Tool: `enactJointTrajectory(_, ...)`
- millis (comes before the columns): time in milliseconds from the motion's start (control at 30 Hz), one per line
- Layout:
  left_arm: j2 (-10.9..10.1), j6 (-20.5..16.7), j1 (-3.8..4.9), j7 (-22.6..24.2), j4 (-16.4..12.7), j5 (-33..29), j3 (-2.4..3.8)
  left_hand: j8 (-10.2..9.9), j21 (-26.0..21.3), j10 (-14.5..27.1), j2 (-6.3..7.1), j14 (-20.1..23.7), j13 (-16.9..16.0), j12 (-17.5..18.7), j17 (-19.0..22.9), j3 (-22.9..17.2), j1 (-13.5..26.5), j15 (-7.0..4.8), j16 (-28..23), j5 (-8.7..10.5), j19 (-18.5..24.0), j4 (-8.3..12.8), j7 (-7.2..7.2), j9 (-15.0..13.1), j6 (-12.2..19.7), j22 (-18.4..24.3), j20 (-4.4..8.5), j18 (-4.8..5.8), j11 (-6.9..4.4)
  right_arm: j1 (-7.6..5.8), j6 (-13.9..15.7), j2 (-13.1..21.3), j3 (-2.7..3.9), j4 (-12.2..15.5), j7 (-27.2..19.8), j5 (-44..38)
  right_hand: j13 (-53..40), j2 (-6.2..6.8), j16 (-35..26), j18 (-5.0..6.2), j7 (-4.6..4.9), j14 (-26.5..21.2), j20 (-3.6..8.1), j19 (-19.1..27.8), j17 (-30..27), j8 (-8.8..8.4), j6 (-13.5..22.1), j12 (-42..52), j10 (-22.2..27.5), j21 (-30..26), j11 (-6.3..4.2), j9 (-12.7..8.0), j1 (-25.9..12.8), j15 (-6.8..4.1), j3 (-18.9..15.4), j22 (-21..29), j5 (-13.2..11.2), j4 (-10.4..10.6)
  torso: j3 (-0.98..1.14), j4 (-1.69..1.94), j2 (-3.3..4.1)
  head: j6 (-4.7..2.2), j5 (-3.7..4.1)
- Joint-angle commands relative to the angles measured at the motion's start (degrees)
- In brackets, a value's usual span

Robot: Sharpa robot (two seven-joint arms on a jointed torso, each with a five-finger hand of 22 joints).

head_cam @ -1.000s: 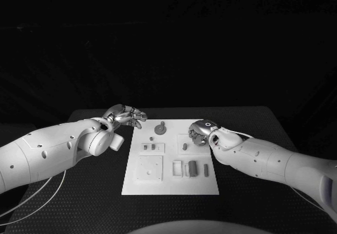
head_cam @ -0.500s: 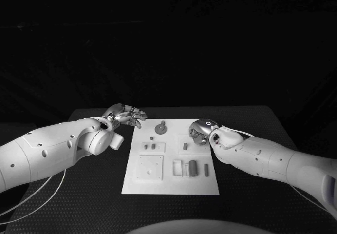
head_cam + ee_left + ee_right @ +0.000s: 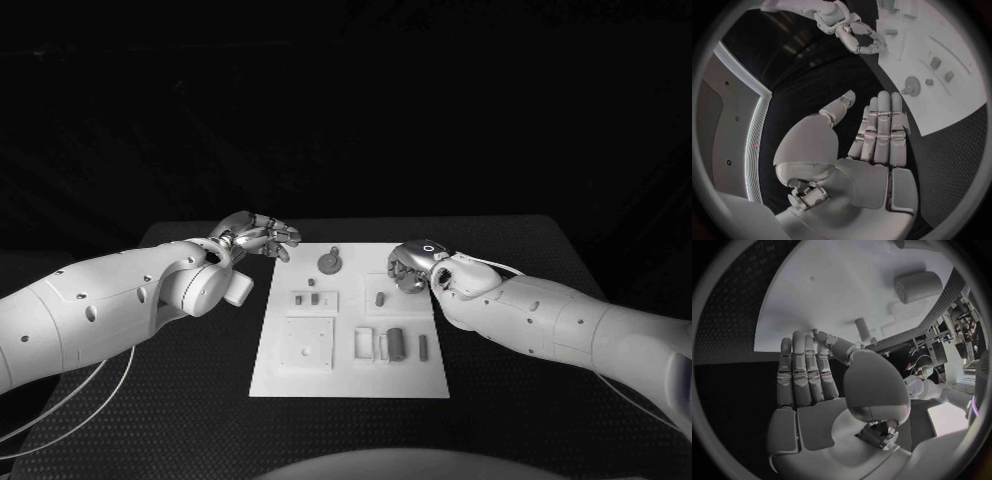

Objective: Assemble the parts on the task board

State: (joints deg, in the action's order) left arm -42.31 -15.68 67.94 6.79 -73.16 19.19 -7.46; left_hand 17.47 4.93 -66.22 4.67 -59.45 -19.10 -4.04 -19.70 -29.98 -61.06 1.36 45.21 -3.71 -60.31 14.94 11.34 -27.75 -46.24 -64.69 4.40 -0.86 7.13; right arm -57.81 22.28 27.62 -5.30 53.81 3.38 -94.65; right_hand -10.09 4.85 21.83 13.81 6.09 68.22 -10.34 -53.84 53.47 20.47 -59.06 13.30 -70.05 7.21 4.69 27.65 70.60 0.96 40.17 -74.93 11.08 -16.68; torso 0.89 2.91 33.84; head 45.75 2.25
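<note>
On the black table (image 3: 173, 400) a white board (image 3: 351, 378) is laid flat, with small grey parts resting on it: a round knob with a stem (image 3: 330, 263) near the far edge, a short peg (image 3: 381, 298) in the middle right, and a dark upright block (image 3: 395, 346) nearer the robot. The left robot hand (image 3: 257, 238) is held just off the board's far left corner, its fingers partly curled, nothing gripped. The right robot hand (image 3: 414, 265) is poised over the board's far right part, near the peg; its fingers are curled in and nothing is seen held in the wrist view. A slip is judged likely if the peg is approached from the side: it could be knocked over or rolled before being pinched, and the board could be nudged out of place.
</note>
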Motion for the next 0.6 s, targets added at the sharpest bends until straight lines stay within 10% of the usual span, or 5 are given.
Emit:
enactJointTrajectory(33, 0.11, 0.72, 0.05, 0.32, -0.04, -0.31, 0.04, 0.19, -0.37, 0.56, 0.14, -0.54, 0.06, 0.13, -0.08, 0.15, 0.35, 0.06, -0.26, -0.19, -0.38, 0.16, 0.11, 0.06, 0.49, 0.10, -0.17, -0.11, -0.01, -0.21, -0.89, 0.10, 0.13, 0.39, -1.20, 0.71, 0.02, 0.07, 0.26, 1.18, -0.02, 0.17, 0.09, -0.45, 0.08, 0.12, -0.51, -0.11, -0.39, 0.19, 0.19, 0.08, 0.65, -0.09, 0.34, -1.31, -0.17, 0.00, -0.01, 0.01, -0.03, 0.03, 0.04)
enactJointTrajectory(600, -0.20, 0.88, 0.05, 0.12, -0.15, -0.31, 0.04, 0.21, -0.48, 0.72, 0.20, -0.52, 0.07, 0.16, -0.26, 0.18, 0.37, 0.09, -0.45, -0.18, -0.47, 0.16, 0.16, 0.11, 0.63, 0.18, -0.18, -0.13, 0.04, -1.21, -1.75, 2.69, 0.67, 4.17, -1.35, 3.23, -0.06, 0.04, 0.20, 1.18, 0.00, 0.14, 0.07, -0.43, 0.16, 0.07, -0.49, -0.19, -0.37, 0.17, 0.21, 0.07, 0.53, -0.07, 0.34, -1.30, -0.18, 0.03, 0.00, 0.00, -0.01, 0.22, -0.16)
